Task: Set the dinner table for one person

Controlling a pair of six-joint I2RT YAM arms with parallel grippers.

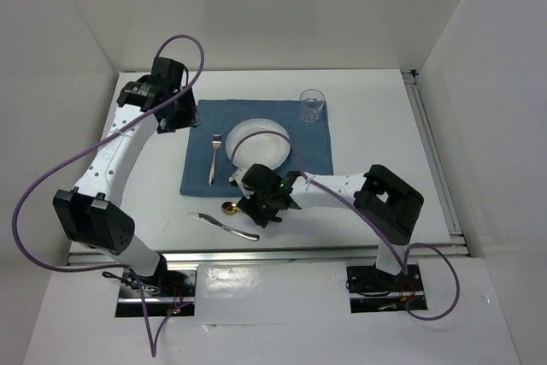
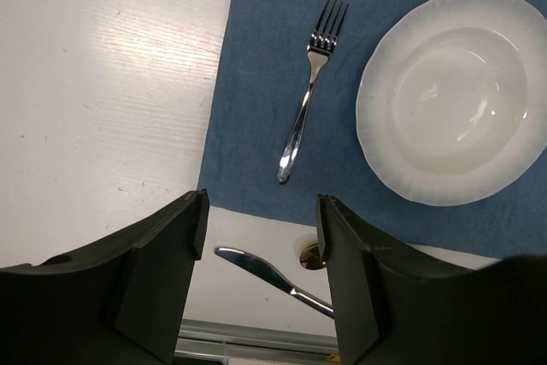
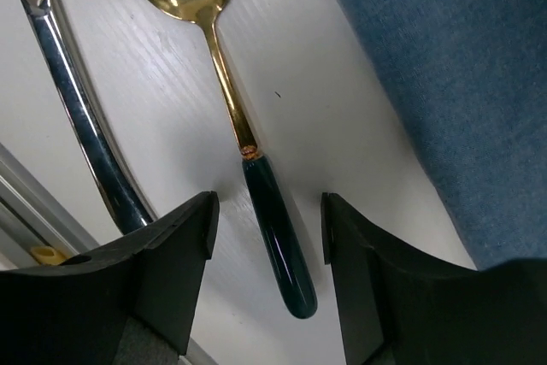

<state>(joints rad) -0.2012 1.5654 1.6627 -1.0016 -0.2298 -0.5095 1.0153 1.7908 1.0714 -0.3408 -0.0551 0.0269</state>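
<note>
The white dinner table (image 1: 376,134) carries a blue placemat (image 1: 316,147) with a white plate (image 1: 261,143), a fork (image 1: 214,158) left of the plate, and a clear glass (image 1: 312,105) at its far right corner. A silver knife (image 1: 224,225) and a gold spoon (image 1: 229,208) with a dark green handle (image 3: 278,241) lie on the bare table in front of the mat. My right gripper (image 3: 267,228) is open, low over the spoon, with its jaws on either side of the handle. My left gripper (image 2: 261,228) is open and empty, held above the mat's far left corner.
A silver rail (image 1: 256,254) runs along the table's near edge, close in front of the knife. The knife's blade lies just left of the spoon. White walls close in the table on three sides. The fork (image 2: 306,100) and plate (image 2: 449,96) show in the left wrist view.
</note>
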